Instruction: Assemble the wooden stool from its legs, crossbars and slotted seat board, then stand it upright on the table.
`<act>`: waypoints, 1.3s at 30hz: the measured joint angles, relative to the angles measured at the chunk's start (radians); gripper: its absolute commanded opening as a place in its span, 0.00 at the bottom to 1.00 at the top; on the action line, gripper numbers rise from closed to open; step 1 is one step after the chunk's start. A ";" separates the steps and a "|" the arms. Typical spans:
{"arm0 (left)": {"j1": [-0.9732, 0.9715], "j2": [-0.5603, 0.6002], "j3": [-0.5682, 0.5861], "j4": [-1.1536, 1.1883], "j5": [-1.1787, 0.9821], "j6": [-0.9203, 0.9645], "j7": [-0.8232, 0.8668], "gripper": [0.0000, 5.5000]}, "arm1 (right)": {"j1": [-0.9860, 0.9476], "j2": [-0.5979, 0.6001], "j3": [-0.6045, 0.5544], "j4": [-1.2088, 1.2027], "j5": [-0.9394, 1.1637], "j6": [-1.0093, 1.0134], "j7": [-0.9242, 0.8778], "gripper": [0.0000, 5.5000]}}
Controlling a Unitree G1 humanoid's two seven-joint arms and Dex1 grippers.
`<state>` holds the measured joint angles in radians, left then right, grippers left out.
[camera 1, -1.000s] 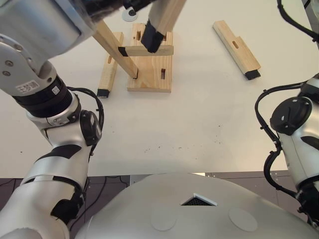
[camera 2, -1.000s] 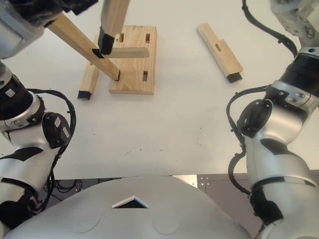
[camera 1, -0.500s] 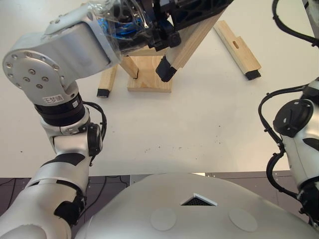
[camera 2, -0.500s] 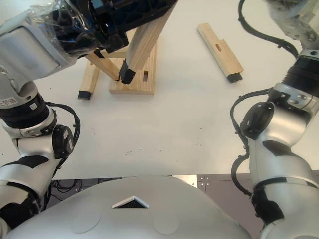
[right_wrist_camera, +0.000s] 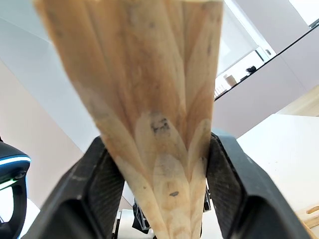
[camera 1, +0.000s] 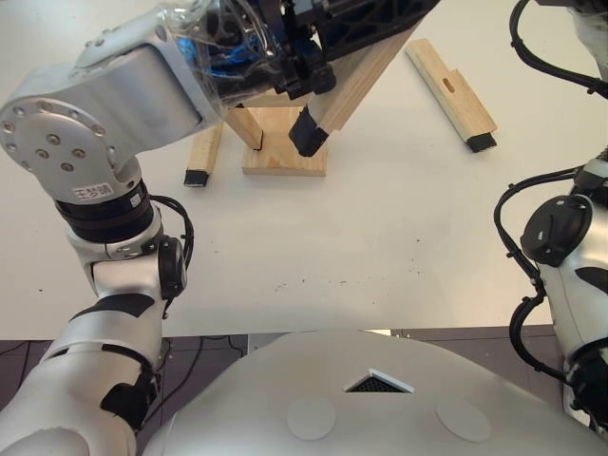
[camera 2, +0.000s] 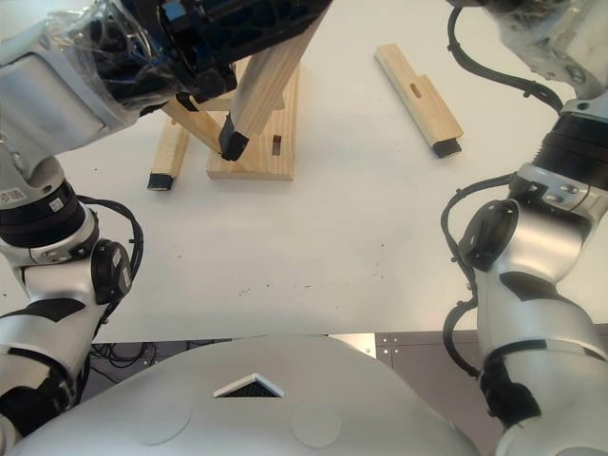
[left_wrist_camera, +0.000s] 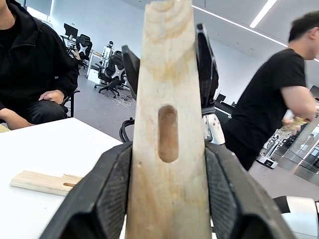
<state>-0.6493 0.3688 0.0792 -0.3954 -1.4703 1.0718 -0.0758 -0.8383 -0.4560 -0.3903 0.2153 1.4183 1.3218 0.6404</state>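
White table (camera 1: 380, 209), seat board (camera 1: 271, 163) flat at its far side: the leg (camera 1: 356, 81) clamped in the left fingers (left_wrist_camera: 112, 199) should be squared over a slot (camera 2: 275, 144), another stick (right_wrist_camera: 149, 99) being clamped by the right fingers (right_wrist_camera: 97, 194).

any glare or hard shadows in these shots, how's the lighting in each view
Left wrist view: a bright ceiling light strip glares overhead, yet the pale slotted wooden leg in the left hand is evenly lit. Eye views: the white table is lit evenly, with only faint shadows at the flat wooden seat board. Right wrist view: bright backdrop behind the held wooden piece.
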 measured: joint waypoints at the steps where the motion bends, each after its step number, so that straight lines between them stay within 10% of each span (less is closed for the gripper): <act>1: 0.001 0.001 -0.001 0.002 0.005 -0.001 -0.006 0.44 | 0.002 -0.002 0.003 -0.009 -0.010 -0.007 0.005 0.40; 6: 0.001 0.018 0.005 0.019 0.046 -0.036 -0.022 0.59 | 0.028 -0.029 0.039 -0.068 -0.084 -0.043 0.023 0.39; 25: -0.153 0.087 0.268 0.373 0.188 -0.259 0.099 0.59 | 0.052 -0.161 0.183 -0.020 -0.557 -0.391 0.207 0.39; 39: -0.150 0.051 0.319 0.499 0.330 -0.295 0.108 0.59 | 0.259 0.017 0.188 0.002 -0.622 -0.594 0.267 0.39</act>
<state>-0.7990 0.4196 0.3984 0.1039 -1.1402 0.7767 0.0325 -0.5796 -0.4392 -0.2020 0.2175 0.7960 0.7280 0.9069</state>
